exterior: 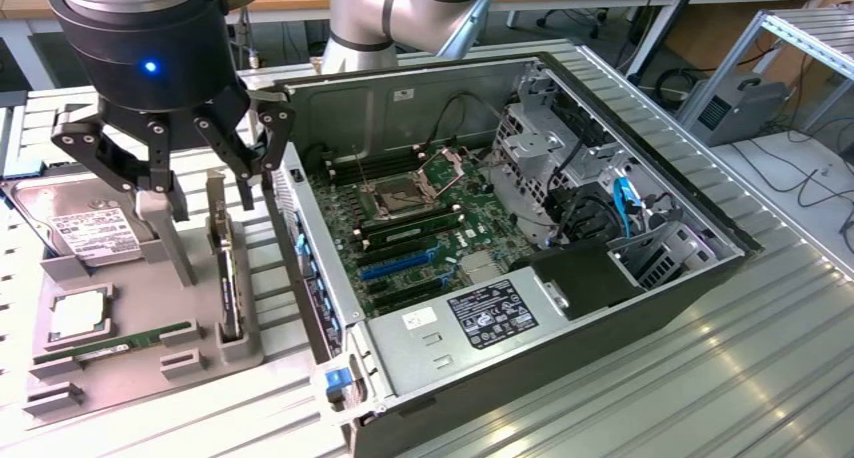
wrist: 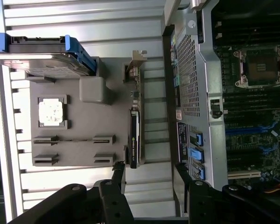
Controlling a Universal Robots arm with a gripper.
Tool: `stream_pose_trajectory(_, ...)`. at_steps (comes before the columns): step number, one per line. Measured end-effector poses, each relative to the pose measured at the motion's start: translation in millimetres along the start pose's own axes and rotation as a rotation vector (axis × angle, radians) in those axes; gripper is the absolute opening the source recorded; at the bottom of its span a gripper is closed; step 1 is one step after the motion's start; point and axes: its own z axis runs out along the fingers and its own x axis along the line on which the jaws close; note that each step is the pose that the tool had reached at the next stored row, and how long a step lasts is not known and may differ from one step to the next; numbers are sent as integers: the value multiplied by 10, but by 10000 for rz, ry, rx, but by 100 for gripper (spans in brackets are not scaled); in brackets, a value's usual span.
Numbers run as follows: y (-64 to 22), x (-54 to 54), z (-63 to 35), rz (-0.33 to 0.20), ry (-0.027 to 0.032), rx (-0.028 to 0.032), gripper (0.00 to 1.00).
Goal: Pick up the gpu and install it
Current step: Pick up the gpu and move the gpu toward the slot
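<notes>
Two black fingers of the gripper (exterior: 203, 190) stand spread to their widest, with nothing held between them. In the exterior view it hangs at about 10 o'clock, over the far end of the gpu (exterior: 227, 273), and I cannot tell whether any finger touches the card. The gpu stands on its edge in a slot at the 3 o'clock side of a grey holder tray (exterior: 140, 308). On that tray, a silver hard drive (exterior: 80, 228) with a white label lies at 9 o'clock from the card, a processor chip (exterior: 78, 313) at 8 o'clock and a narrow green RAM stick (exterior: 114, 345) at 7 o'clock. Just beside the tray at 3 o'clock lies an open computer case (exterior: 574, 378) with its motherboard (exterior: 427, 218) bare.
</notes>
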Motion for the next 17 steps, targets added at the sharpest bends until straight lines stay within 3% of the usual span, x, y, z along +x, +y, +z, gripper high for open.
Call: stream_pose_trajectory(17, -2, 5, 32, -1, -2, 23, 54)
